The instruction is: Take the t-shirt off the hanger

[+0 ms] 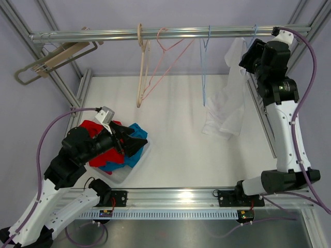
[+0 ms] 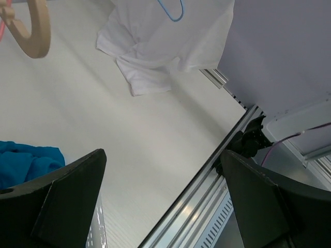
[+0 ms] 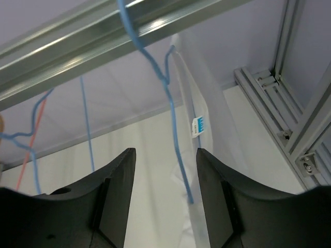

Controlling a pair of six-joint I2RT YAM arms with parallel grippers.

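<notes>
So the white t-shirt [image 1: 227, 101] is hanging off a blue wire hanger [image 3: 173, 119] at the far right end of the rail [image 1: 155, 35]. It's bunched to one side, and the bottom looks like it trails onto the desk [image 1: 176, 150].

The right end effector [image 3: 165, 160] is up by the rail, fingers apart, gripping nothing. In the wrist view the hanger wire runs down through the gap between them, with the collar label just to the right. I can't tell from this angle if a finger is actually touching the wire.

The left end effector [image 2: 163, 160] is wide open and empty too. It's sitting high over the pile of red and blue clothes [image 1: 93, 128], well away from the shirt.

My read on handling: the shirt's light, floppy and thin, so it'll stretch and sag instead of sliding off in one piece. The wire hanger is springy and will swing if you tug on it.

I'd pinch a good fold of fabric at the collar or shoulder, right by the label, and keep the wire out of the pinch. Pull the hem and the neck probably just snags on the hanger arm.
</notes>
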